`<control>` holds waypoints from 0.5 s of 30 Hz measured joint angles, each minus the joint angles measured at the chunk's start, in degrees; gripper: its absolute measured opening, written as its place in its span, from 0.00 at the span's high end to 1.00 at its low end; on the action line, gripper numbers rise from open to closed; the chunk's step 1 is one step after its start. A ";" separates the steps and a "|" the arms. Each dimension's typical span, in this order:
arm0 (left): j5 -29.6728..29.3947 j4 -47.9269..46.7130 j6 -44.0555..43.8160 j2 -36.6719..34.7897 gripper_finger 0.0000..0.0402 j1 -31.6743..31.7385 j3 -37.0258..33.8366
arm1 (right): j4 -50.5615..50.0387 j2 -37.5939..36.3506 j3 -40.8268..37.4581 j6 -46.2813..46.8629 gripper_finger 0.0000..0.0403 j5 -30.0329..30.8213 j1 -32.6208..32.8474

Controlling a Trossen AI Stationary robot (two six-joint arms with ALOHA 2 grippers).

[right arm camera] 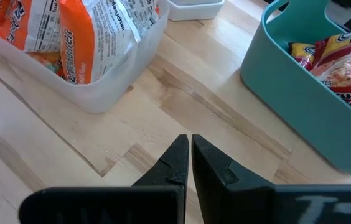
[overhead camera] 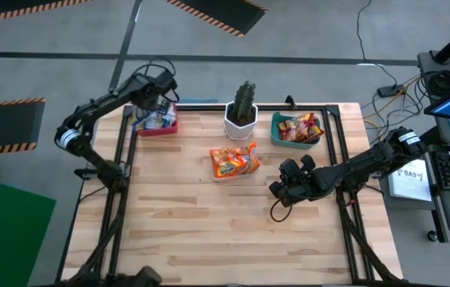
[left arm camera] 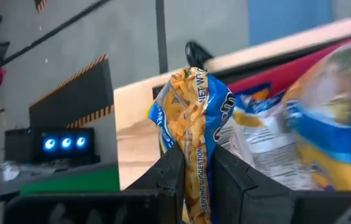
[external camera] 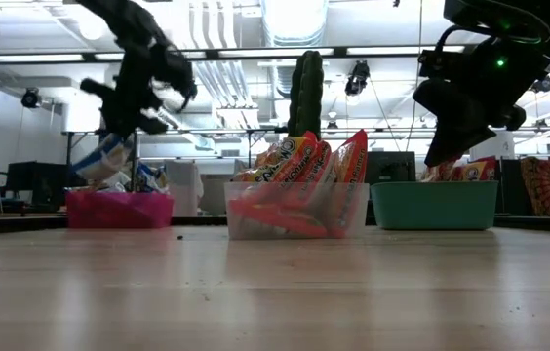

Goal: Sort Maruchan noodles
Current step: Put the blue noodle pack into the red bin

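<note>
Left gripper (left arm camera: 191, 180) is hanging over the red bin (overhead camera: 158, 127), left of the cactus pot (overhead camera: 241, 121), pinching 1 yellow-and-blue noodle packet (left arm camera: 194, 118). Orange packets (overhead camera: 234, 159) are sitting in the clear bin just before the pot. Right gripper (right arm camera: 190, 163) is hovering right of it, fingers closed, empty.

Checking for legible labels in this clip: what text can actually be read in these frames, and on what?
"NET WT" and "SERVING SUGGESTION": on the yellow-and-blue packet pinched in the left gripper.
Orange packets in the clear bin: print too blurred to read.
Packets in the teal bin: lettering unreadable.
</note>
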 joint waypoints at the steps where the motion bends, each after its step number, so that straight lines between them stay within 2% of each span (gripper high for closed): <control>1: 0.20 0.03 0.05 0.84 0.91 0.21 -0.50 | -0.01 0.00 0.00 -0.07 0.98 0.00 0.00; 7: 0.46 -0.09 0.74 6.41 0.91 -0.10 -2.58 | -0.01 0.00 0.00 -0.12 0.98 0.00 0.00; 15: 0.35 0.26 0.98 10.46 0.89 -0.70 -1.71 | -0.02 0.00 0.00 -0.11 0.98 0.02 0.00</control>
